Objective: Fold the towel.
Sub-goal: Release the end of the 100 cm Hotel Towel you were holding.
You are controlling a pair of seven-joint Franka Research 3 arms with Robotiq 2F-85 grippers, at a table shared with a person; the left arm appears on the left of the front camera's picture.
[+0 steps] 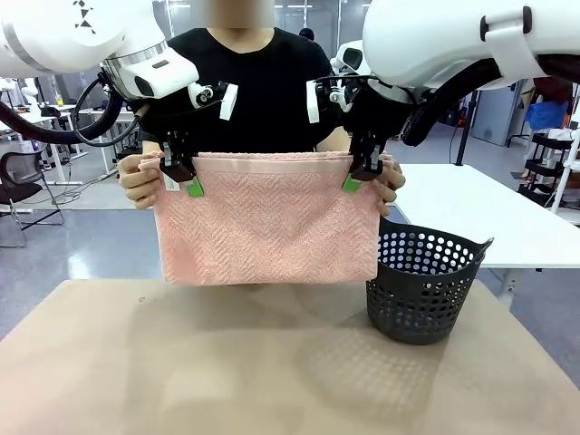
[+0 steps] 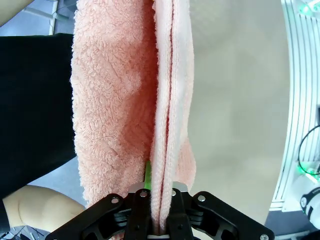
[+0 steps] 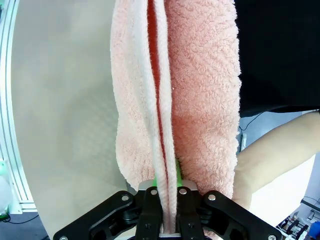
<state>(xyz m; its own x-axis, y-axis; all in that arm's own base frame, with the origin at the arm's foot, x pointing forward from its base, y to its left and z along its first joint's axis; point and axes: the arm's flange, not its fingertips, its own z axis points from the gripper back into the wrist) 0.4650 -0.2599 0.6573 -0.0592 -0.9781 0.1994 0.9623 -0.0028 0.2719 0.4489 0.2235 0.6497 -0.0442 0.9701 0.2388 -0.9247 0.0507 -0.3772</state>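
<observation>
Noted: light salmon-pink terry towel (image 1: 267, 227) hangs doubled, above and left of the black perforated plastic basket (image 1: 421, 294). The left gripper (image 1: 188, 179) and right gripper (image 1: 356, 175) each pinch a top corner. Judged soft, light, limp: best held by the border band at its corners.

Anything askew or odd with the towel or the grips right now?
Nothing stands out. The towel hangs doubled and level, the left gripper and right gripper shut on its top corners, the person's hands beside them.
</observation>
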